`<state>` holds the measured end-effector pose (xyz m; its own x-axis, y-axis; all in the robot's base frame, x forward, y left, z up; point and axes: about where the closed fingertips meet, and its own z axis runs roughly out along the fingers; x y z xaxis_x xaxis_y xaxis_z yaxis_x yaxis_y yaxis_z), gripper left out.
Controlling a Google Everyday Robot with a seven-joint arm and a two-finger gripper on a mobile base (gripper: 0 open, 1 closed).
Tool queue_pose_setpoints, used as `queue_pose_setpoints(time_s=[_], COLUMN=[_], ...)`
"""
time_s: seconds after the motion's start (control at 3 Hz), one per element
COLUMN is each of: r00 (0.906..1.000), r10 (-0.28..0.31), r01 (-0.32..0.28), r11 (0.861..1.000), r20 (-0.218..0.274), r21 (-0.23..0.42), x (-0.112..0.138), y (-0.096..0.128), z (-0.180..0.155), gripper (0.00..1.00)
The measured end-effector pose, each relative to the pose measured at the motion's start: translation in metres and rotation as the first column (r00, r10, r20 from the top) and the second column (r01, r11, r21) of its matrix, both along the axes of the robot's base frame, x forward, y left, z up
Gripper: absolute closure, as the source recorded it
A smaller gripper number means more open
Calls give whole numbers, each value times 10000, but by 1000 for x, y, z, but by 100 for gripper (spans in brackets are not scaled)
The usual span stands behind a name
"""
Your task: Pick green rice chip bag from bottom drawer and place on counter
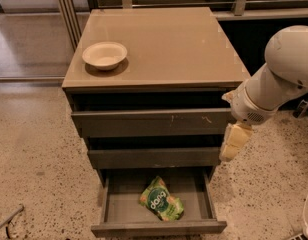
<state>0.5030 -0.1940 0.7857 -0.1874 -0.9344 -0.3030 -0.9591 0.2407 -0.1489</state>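
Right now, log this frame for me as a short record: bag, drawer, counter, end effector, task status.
green rice chip bag: lying tilted on the drawer floor, slightly right of centre
bottom drawer: pulled open, only the bag inside
counter: holds a white bowl near its front left corner
end effector: pointing down at the cabinet's right side, level with the middle drawer, above and apart from the bag
task status: bag not yet picked
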Motion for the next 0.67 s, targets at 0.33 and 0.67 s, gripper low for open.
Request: queue_pose_setpoints(time_s=[0.33,0.67], r00=[9988,9972], r10=[-403,-573], r01=[403,594], r11=[9992,9973], r20=[-275,-482], r21=[-8,434], x=[2,7], y=[-10,-4], z=[-65,-140], gripper=[0,0])
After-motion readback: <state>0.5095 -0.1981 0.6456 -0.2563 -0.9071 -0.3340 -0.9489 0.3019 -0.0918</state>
